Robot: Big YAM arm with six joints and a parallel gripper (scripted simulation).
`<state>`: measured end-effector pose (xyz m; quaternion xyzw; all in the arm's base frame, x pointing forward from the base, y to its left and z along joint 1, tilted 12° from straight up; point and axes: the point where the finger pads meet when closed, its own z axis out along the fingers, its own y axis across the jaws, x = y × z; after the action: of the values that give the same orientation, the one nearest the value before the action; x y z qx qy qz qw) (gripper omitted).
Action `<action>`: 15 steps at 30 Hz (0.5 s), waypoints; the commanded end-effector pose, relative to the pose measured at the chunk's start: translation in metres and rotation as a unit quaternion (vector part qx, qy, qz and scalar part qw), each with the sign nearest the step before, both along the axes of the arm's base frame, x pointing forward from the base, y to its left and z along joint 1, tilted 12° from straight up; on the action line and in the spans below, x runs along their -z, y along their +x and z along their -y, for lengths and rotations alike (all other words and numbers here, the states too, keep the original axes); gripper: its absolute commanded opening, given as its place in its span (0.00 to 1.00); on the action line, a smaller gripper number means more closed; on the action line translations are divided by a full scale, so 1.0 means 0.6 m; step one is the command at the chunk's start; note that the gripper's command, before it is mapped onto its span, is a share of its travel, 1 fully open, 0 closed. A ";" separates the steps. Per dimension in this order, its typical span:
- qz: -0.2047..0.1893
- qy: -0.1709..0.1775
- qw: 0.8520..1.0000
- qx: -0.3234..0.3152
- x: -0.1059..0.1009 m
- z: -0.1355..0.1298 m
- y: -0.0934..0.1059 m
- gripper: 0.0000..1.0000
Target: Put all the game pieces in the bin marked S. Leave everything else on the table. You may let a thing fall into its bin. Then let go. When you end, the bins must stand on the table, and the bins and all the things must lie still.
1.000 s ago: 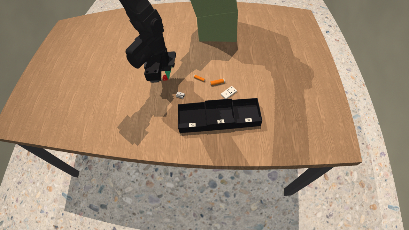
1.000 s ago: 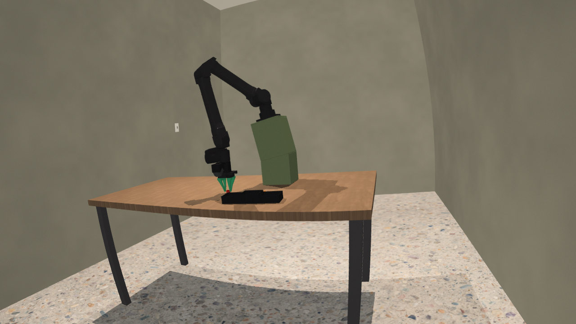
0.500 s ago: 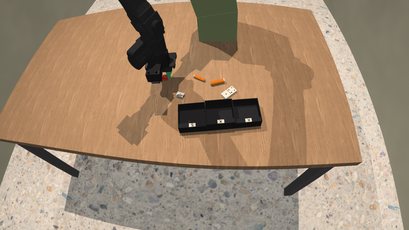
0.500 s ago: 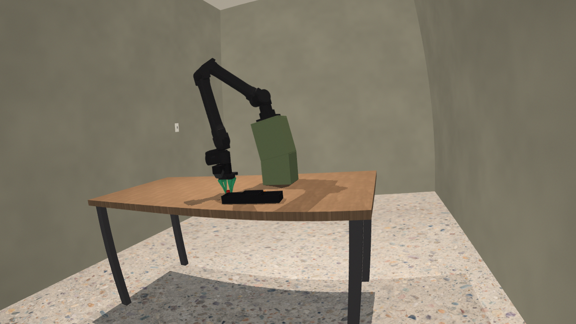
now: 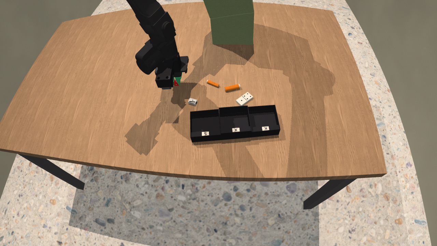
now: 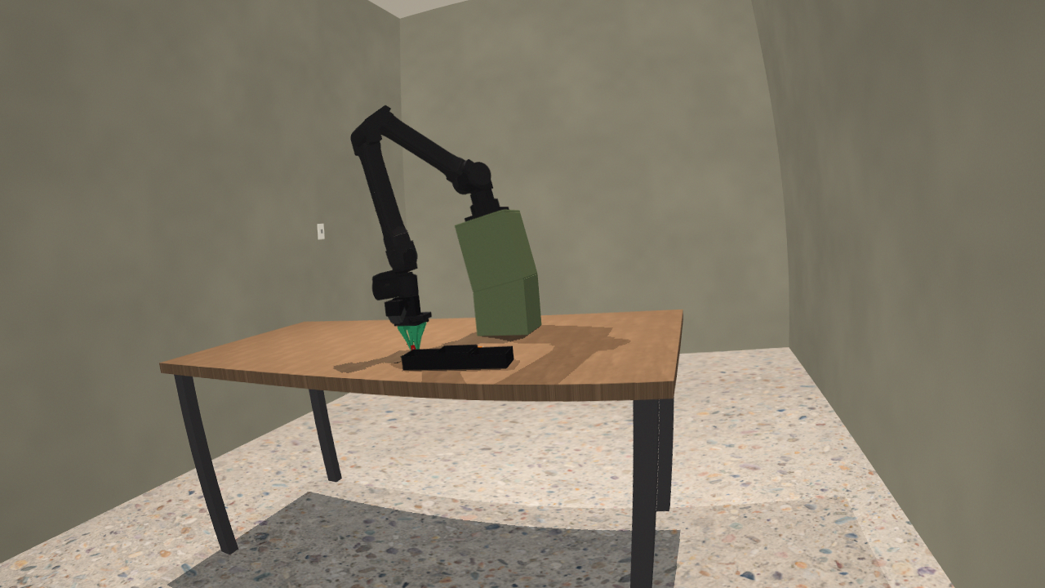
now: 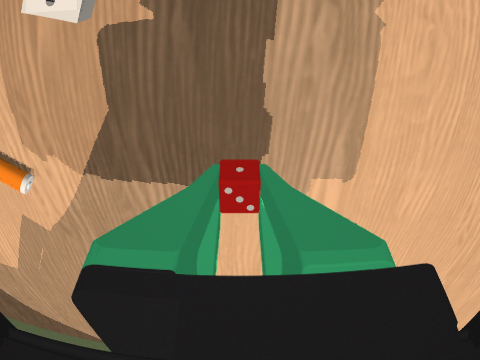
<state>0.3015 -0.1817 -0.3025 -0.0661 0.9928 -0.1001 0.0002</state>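
"What's the gripper (image 5: 176, 82) (image 6: 412, 348) (image 7: 239, 177) got?"

"Red die (image 5: 176, 83) (image 6: 412, 348) (image 7: 239, 186). Fingers are closed on it, one per side, pointing down. Wrist cam shows 1 pip on its upper face & 3 on the next."

"Is it up off the table (image 5: 91, 91) (image 6: 292, 350) (image 7: 425, 125)?"

"Can't tell from here. It's low, tho, outside the bins, nr the S end."

"And the other game pc?"

"Domino (image 5: 244, 98), white, lying flat on the table just behind the bins, on the arm's side. 1 pip on one half, 4 on the other."

"So both still need to go in bin S (image 5: 204, 123)?"

"Yep. S is the end one, then bin X (image 5: 233, 122), then bin K (image 5: 264, 119), all 3 in a black row standing on the table."

"What else is out?"

"Two orange batts: thin battery (image 5: 212, 83) (image 7: 14, 175) & thick battery (image 5: 232, 87), nr each other but apart. Plus a small pale-grey block (image 5: 192, 101) (image 7: 55, 9) w/ a dark slot on top, nr bin S's back corner. Green pedestal (image 5: 232, 30) (image 6: 504, 251) is beyond the batts."
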 end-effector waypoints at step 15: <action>0.014 -0.005 1.000 0.000 -0.018 0.019 0.023 0.11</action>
<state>0.3007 -0.1814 -0.3026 -0.0665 0.9929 -0.0991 -0.0014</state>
